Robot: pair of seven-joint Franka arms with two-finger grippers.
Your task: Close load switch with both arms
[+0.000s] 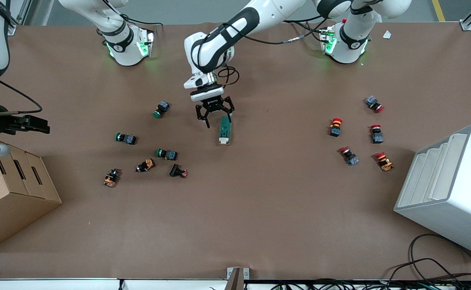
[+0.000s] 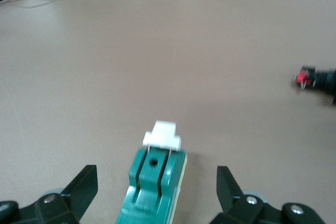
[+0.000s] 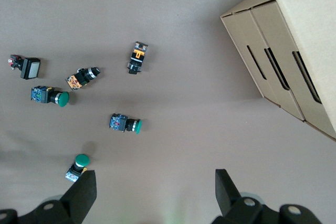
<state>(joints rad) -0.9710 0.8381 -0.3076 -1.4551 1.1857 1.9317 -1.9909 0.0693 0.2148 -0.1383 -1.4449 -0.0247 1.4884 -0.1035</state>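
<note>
The load switch [image 1: 225, 131] is a dark green block lying mid-table, with its white lever [image 1: 223, 140] at the end nearer the front camera. My left gripper [image 1: 218, 121] hangs low over the switch's other end. It is open, one finger on each side of the green body and neither touching it. In the left wrist view the load switch [image 2: 155, 187] runs between the fingers of the left gripper [image 2: 156, 182], with the white lever [image 2: 163, 135] sticking out past them. My right gripper [image 1: 34, 124] waits open and empty, high over the right arm's end of the table; the right wrist view shows it [image 3: 155, 182] above push buttons and the cardboard box.
Several green and orange push buttons [image 1: 167, 154] lie scattered toward the right arm's end. Several red-capped ones [image 1: 349, 156] lie toward the left arm's end. A cardboard box [image 1: 9, 189] stands under the right gripper's area. A white rack [image 1: 449, 189] stands at the left arm's end.
</note>
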